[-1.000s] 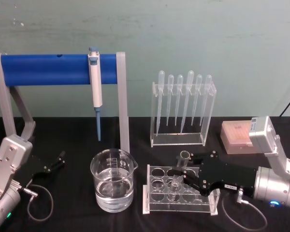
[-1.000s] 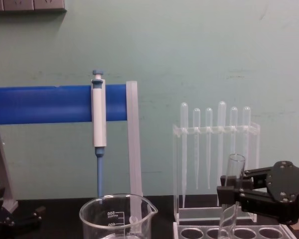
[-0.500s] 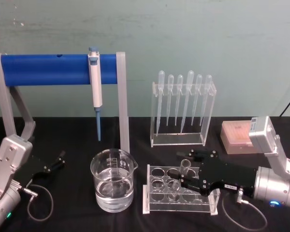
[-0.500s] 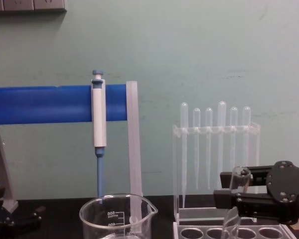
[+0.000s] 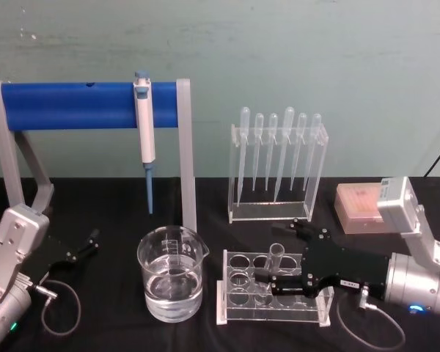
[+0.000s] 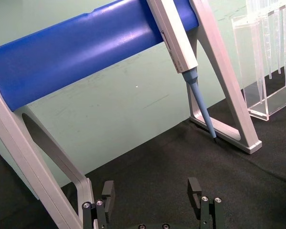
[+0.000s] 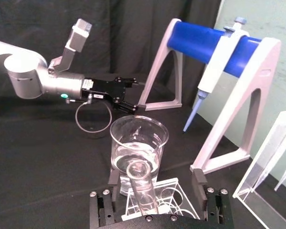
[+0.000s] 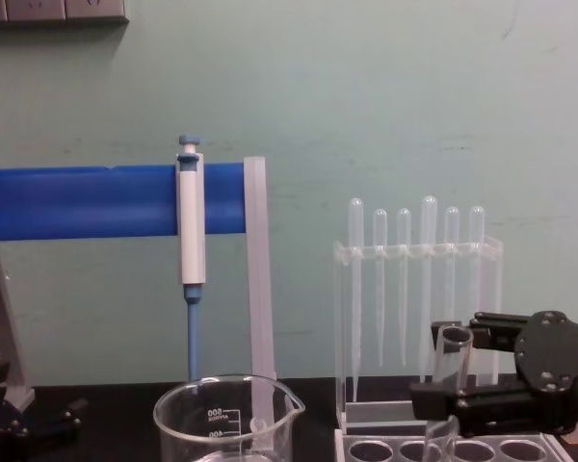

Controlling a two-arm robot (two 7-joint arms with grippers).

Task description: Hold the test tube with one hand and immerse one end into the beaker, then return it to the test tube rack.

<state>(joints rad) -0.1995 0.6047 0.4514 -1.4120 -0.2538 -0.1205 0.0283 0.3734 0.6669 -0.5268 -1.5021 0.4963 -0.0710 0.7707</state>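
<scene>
The test tube (image 5: 274, 258) stands in a clear rack (image 5: 238, 312) right of the beaker (image 5: 171, 273), which is part full of water. My right gripper (image 5: 284, 257) is open, one black finger on either side of the tube and neither touching it. In the right wrist view the test tube (image 7: 141, 187) rises between the spread fingers (image 7: 198, 185), with the beaker (image 7: 138, 143) just behind it. From the chest, the test tube (image 8: 451, 371) leans slightly in front of the right gripper (image 8: 426, 360). My left gripper (image 6: 151, 191) rests open on the black cloth at the far left (image 5: 82, 249).
A blue-and-white pipettor (image 5: 144, 125) hangs on a blue-barred stand (image 5: 73, 105) behind the beaker. A clear rack of plastic pipettes (image 5: 277, 165) stands at the back. A pink box (image 5: 359, 207) lies to the right. Cables loop beside both wrists.
The right gripper, shut on the tube a second ago, has opened. The tube now stands free. The left arm has not moved.
</scene>
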